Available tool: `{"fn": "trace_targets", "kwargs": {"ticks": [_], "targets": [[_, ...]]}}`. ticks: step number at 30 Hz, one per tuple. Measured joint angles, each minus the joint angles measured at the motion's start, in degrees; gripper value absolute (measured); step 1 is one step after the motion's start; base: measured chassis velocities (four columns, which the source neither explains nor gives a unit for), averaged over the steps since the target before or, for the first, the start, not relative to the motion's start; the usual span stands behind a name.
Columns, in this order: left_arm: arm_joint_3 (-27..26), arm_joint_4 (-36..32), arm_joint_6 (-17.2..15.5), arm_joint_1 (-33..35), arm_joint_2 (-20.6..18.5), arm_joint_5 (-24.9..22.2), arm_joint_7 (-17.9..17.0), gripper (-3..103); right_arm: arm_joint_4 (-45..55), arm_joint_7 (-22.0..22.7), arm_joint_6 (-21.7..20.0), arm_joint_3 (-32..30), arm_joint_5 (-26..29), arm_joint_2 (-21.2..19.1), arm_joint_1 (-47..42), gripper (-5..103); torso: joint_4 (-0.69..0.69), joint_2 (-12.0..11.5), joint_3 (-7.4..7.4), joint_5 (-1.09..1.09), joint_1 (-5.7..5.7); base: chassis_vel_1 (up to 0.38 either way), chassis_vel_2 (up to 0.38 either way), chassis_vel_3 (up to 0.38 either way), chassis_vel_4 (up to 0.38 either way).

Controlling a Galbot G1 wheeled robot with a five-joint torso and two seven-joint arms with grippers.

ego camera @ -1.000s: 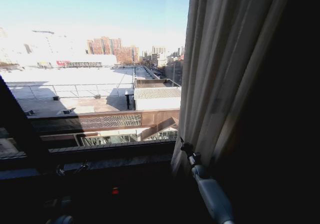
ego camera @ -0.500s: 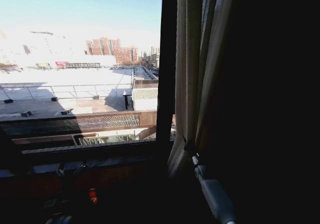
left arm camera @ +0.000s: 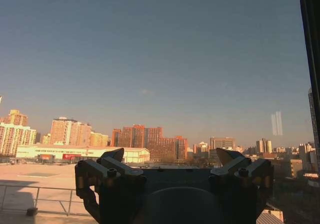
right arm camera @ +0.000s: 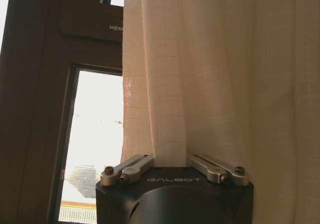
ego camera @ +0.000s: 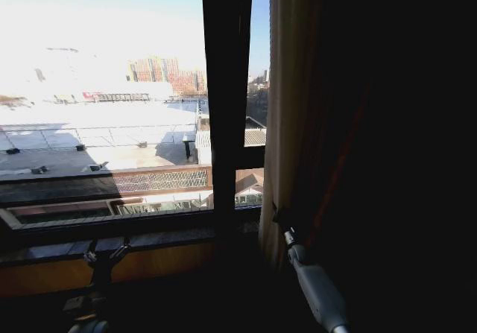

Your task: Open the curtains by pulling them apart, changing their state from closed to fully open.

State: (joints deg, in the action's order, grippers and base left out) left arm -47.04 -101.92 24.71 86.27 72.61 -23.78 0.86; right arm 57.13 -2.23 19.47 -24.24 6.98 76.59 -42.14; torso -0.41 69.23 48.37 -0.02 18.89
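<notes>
Right gripper point(right arm camera: 170, 160) clamped on curtains point(right arm camera: 210, 83); fabric long axis vertical, rising from claw. Window frame point(ego camera: 226, 102) just left. Left gripper point(left arm camera: 172, 166) spread, idle, facing glass.

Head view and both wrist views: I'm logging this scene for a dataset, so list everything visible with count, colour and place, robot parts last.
sheer curtain: one, cream, bunched right of the window frame, its edge pinched in the right gripper
dark drape: one, reddish-brown, right of the sheer curtain
window frame: one, dark brown, upright post at centre
window sill: one, dark, below the glass
buildings: several, orange-brown, outside on the skyline
left gripper: one, black, low at the sill, fingers apart, facing the glass
right gripper: one, black with silver fingers, shut on the sheer curtain
</notes>
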Motion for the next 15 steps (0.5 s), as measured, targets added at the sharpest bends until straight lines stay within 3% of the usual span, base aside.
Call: {"fn": "trace_targets", "kwargs": {"ticks": [6,15], "targets": [[0.0,0.0,0.0,0.0,0.0,0.0,0.0,100,-3.6,6.1,-2.2,-3.6,-2.8,-1.6,2.5,0,-0.04,0.0,0.0,0.04,0.0,0.032,0.02,-0.018,-0.024],[0.0,0.0,0.0,0.0,0.0,0.0,0.0,100,-5.7,7.9,-3.7,-6.6,-2.6,-5.1,4.4,0,-0.05,0.0,0.01,0.03,0.0,0.0,0.0,0.0,0.0]]}}
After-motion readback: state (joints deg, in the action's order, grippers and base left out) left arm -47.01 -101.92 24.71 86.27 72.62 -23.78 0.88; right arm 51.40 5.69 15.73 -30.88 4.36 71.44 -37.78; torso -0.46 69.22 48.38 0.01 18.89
